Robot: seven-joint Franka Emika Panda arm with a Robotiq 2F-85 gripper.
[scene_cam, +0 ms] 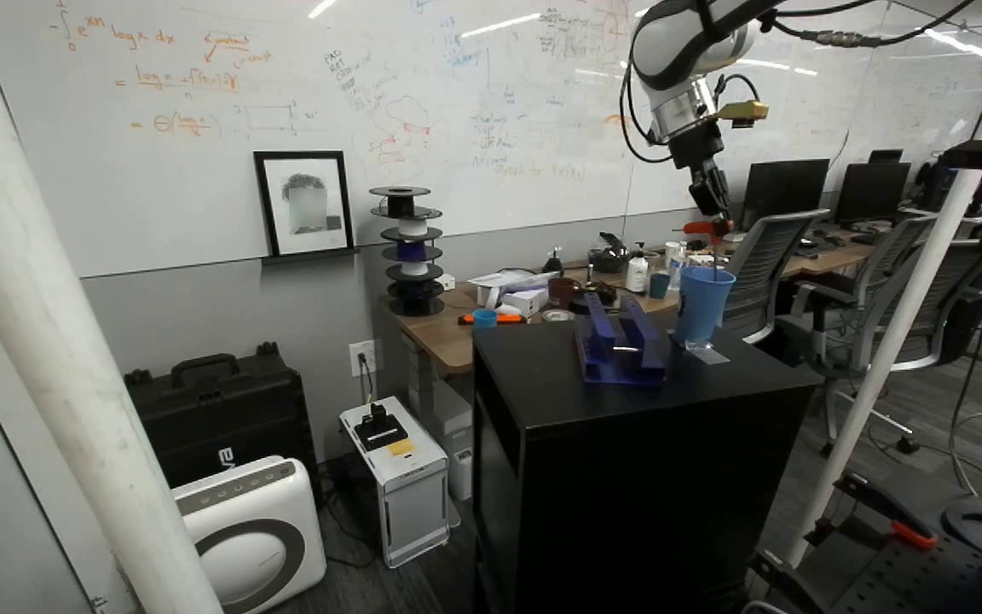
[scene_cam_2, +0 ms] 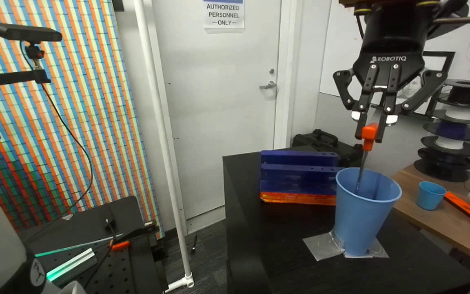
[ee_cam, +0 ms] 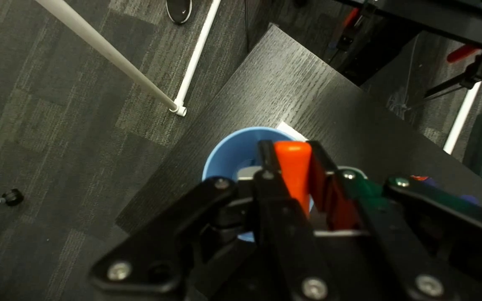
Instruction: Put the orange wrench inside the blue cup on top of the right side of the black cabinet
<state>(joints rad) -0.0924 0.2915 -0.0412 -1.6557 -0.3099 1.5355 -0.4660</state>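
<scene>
The orange wrench (scene_cam_2: 369, 138) has an orange T-shaped handle and a thin metal shaft. It also shows in an exterior view (scene_cam: 699, 228) and the wrist view (ee_cam: 293, 165). My gripper (scene_cam_2: 369, 130) is shut on the handle, one finger on each side. The shaft points down, slightly tilted, and its lower end is within the mouth of the blue cup (scene_cam_2: 361, 222). The handle is above the rim. The cup stands upright, taped to the top of the black cabinet (scene_cam_2: 288, 257). In the wrist view the cup (ee_cam: 230, 156) is partly hidden behind my fingers.
A dark blue-purple rack (scene_cam: 623, 354) stands on the cabinet beside the cup. A wooden desk (scene_cam: 448, 337) behind holds a spool stack (scene_cam: 413, 251), a small blue cup (scene_cam_2: 430, 196) and other items. Office chairs (scene_cam: 768, 273) and a white pole (scene_cam: 904, 290) stand near the cabinet.
</scene>
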